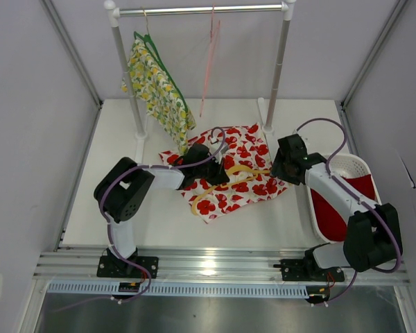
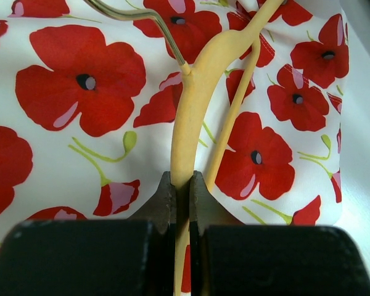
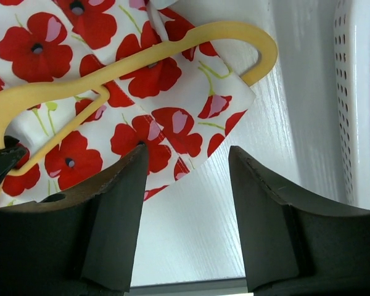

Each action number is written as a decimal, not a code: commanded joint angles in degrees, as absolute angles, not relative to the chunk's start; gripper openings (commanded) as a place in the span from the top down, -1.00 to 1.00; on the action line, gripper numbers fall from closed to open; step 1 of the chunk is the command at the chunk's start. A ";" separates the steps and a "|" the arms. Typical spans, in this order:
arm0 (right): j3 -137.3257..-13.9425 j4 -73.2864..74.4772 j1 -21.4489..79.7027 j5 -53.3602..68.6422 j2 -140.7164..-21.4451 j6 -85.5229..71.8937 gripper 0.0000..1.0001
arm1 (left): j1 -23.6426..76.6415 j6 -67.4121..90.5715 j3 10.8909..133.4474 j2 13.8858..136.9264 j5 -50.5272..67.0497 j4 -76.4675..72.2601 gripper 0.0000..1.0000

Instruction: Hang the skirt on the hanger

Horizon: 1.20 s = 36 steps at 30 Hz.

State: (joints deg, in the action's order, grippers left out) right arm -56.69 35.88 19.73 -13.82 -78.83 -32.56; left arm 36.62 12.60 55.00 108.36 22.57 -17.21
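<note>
Left gripper [image 2: 182, 185] is clamped tight on the hanger [image 2: 194, 92], jaws pinched onto the yellow arm a little below where the wire hook [image 2: 142, 15] joins it. That arm runs straight out from the fingertips across the skirt [image 2: 80, 98]. The skirt, white with red poppies, lies spread right under the gripper and fills the left wrist view. The hanger lies on top of it, with a thinner yellow bar branching off to the right of the held arm. Over to the right gripper [image 3: 188, 160]: jaws wide apart, nothing between them, poised above the skirt's near corner and bare table [image 3: 191, 234]. From that wrist the hanger's curved end pokes out just past the corner of the cloth, ahead of the open jaws; whether the fingers touch the fabric, I cannot tell. From above, the skirt sits mid-table between the two grippers, the left one over its left part, the right one at its right edge. Just right of the right gripper is a white basket [image 1: 347, 166] with something red in it. Behind the skirt stands the rack [image 1: 201, 10], with a lemon-print garment [image 1: 159, 90] hanging at its left end and a pink hanger [image 1: 209, 62] near the middle of the rail. The garment's hem hangs close above the skirt's far edge.
</note>
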 commanded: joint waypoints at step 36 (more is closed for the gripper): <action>-73.11 38.73 13.97 -7.47 -92.28 -26.37 0.93 | 36.74 7.47 48.35 105.91 16.44 -16.17 1.00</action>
